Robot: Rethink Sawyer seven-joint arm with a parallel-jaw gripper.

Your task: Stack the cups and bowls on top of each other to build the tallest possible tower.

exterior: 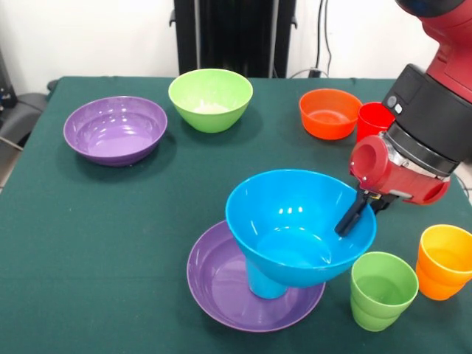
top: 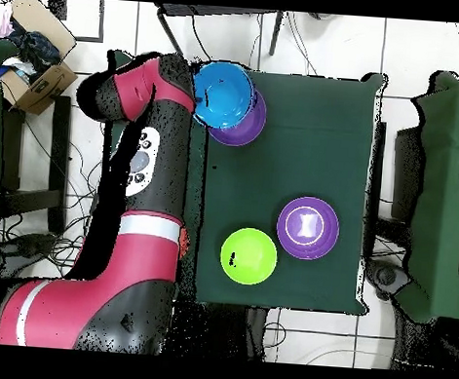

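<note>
A deep blue bowl [exterior: 295, 214] sits tilted on an upturned blue cup [exterior: 264, 284], which stands in a wide purple bowl [exterior: 221, 284] at the front. My gripper [exterior: 355, 212] is at the blue bowl's right rim. One black finger [exterior: 349, 215] reaches inside the rim and the other is hidden behind the wall, so it looks shut on the rim. In the overhead view the blue bowl [top: 224, 91] overlaps the purple bowl [top: 247, 128] beside my arm. A green cup [exterior: 382, 290] stands to the right, then a yellow-orange cup [exterior: 436, 284].
A second purple bowl [exterior: 114, 129] [top: 308, 227] sits at the back left and a light green bowl [exterior: 210, 98] [top: 248, 255] beside it. An orange bowl [exterior: 330, 113] and a red cup [exterior: 372, 120] stand at the back right, close behind my arm.
</note>
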